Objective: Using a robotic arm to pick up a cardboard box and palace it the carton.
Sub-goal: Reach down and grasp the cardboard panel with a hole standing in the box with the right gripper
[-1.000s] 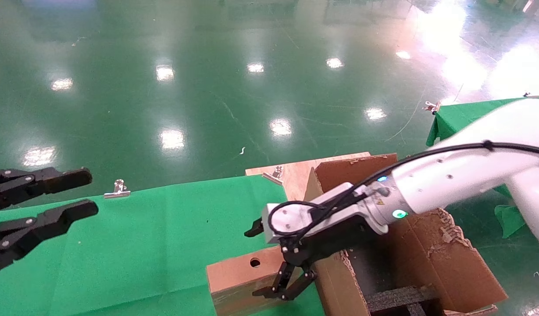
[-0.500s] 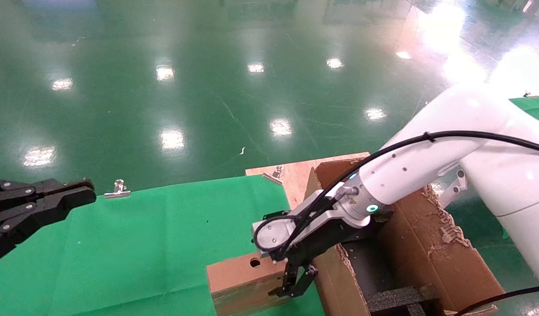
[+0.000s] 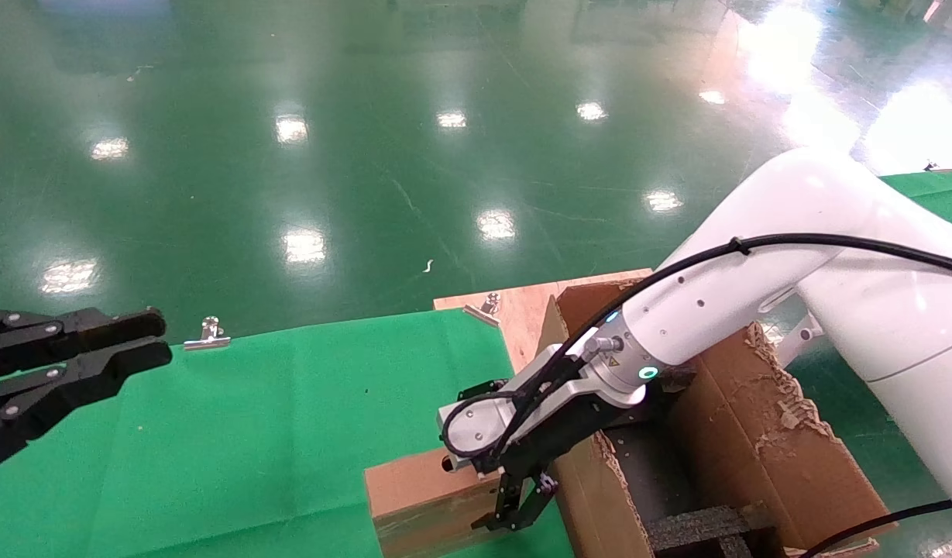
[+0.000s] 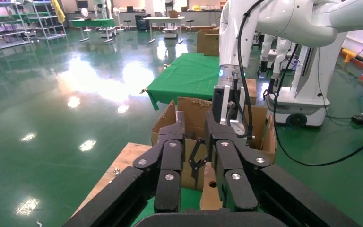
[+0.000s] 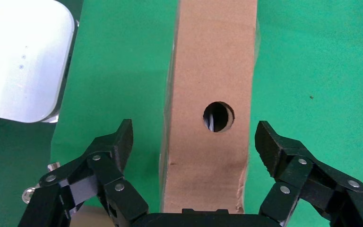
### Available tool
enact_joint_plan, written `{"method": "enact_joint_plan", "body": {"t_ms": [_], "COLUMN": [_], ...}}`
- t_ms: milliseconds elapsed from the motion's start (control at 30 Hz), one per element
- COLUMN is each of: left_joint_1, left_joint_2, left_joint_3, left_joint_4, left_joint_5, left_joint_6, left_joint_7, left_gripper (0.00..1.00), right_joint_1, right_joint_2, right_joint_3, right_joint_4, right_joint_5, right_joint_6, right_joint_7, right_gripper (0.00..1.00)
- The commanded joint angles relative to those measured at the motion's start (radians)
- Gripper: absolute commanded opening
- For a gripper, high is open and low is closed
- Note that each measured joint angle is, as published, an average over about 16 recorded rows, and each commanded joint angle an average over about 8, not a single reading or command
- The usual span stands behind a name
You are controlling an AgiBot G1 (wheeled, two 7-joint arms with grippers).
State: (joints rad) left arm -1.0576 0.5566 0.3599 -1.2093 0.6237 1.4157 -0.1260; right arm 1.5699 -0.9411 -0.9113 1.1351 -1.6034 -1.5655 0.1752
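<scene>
At the left edge of the head view the left gripper hangs idle over the green cloth, its fingers nearly together and empty. Bottom centre, the cardboard box stands on edge just beside the carton; it looks stiff, light and scuffed but not fragile, best pinched across its narrow top near the round hole. The robotic arm poises the right gripper there, fingers spread wide, straddling the box without touching.
</scene>
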Motion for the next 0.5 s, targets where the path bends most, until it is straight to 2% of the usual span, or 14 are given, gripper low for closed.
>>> {"method": "enact_joint_plan", "body": {"t_ms": [33,500], "left_joint_1": [0.000,0.000], "left_joint_2": [0.000,0.000], "left_joint_3": [0.000,0.000], "left_joint_4": [0.000,0.000], "left_joint_5": [0.000,0.000], "left_joint_6": [0.000,0.000], "left_joint_7": [0.000,0.000], "left_gripper": [1.00,1.00], "right_joint_1": [-0.001,-0.007], "right_joint_2": [0.001,0.004], "right_joint_3": [0.002,0.011], "right_joint_4": [0.000,0.002], "right_joint_5": [0.002,0.007], "right_joint_6": [0.000,-0.002], "right_joint_7": [0.001,0.006], "right_gripper": [0.00,0.00]}}
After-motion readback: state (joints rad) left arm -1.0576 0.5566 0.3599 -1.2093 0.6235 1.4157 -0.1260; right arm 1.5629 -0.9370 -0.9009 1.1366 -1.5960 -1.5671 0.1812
